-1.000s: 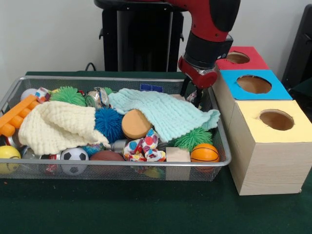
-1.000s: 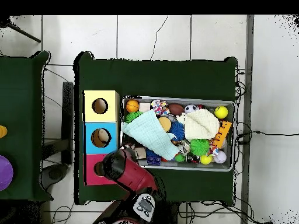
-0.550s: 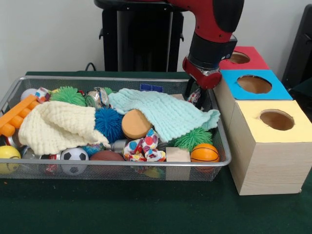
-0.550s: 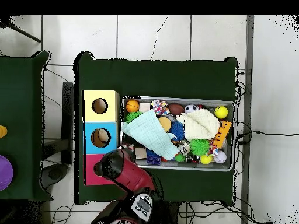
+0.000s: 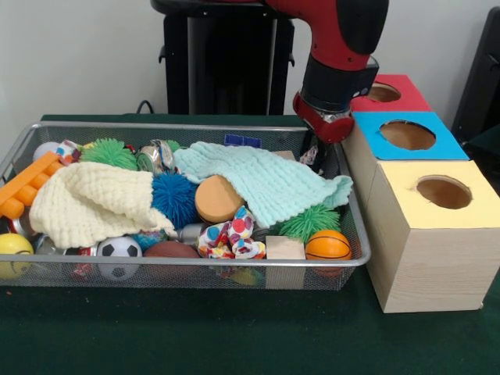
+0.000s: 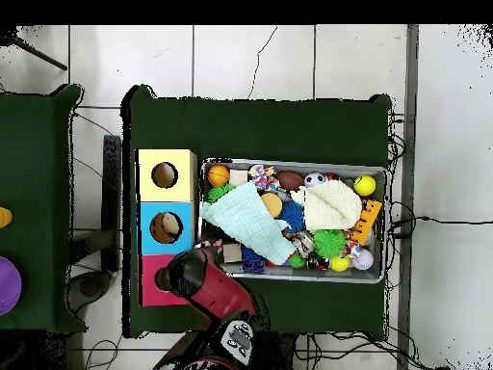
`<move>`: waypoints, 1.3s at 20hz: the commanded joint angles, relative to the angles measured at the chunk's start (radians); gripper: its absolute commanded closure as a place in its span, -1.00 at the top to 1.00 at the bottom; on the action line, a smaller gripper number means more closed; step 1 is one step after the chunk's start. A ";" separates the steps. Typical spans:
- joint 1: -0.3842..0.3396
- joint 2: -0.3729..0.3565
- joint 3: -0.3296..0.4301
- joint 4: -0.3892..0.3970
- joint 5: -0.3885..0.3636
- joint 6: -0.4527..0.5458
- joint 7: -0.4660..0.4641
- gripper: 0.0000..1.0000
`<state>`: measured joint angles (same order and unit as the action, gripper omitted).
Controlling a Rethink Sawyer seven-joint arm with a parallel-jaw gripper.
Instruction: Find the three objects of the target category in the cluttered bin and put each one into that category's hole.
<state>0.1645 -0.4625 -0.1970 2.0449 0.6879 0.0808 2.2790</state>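
**Hanging over the bin's far right corner, beside the boxes**

Hovering low at the far right corner of the wire bin (image 5: 195, 269), the claw (image 5: 319, 156) sat just beside the blue box (image 5: 406, 137), with the red box (image 5: 387, 92) behind it and the yellow box (image 5: 441, 194) nearest the camera. Something small and pale with red marks showed between its tips, but I could not tell whether the claw was spread, pressed together or pinching that thing.

The target category was not shown. Candidates lay in the bin: an orange ball (image 5: 328, 245) and a green spiky ball (image 5: 310, 219) at the near right, a wooden block (image 5: 285, 248) beside them, a blue spiky ball (image 5: 173, 197) in the middle, and a soccer ball (image 5: 119, 250) to the near left. A pale green cloth (image 5: 266, 183) and a cream cloth (image 5: 90, 203) covered much of the rest.

The step looked like a pick at the corner, or a lift toward a hole. If something was held, the next move called for rising clear of the bin's rim, then centring over the proper hole.
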 commanded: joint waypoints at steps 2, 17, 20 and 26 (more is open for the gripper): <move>-0.006 0.035 0.139 0.022 0.050 0.000 0.252 -1.00; 0.146 -0.066 -0.154 -0.087 -0.003 0.280 0.238 -1.00; 0.149 -0.079 -0.187 -0.106 -0.023 0.231 0.173 -1.00; 0.133 -0.095 -0.215 -0.148 -0.077 0.222 0.098 -1.00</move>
<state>0.3150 -0.5379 -0.3938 2.0247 0.6547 0.2133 2.2788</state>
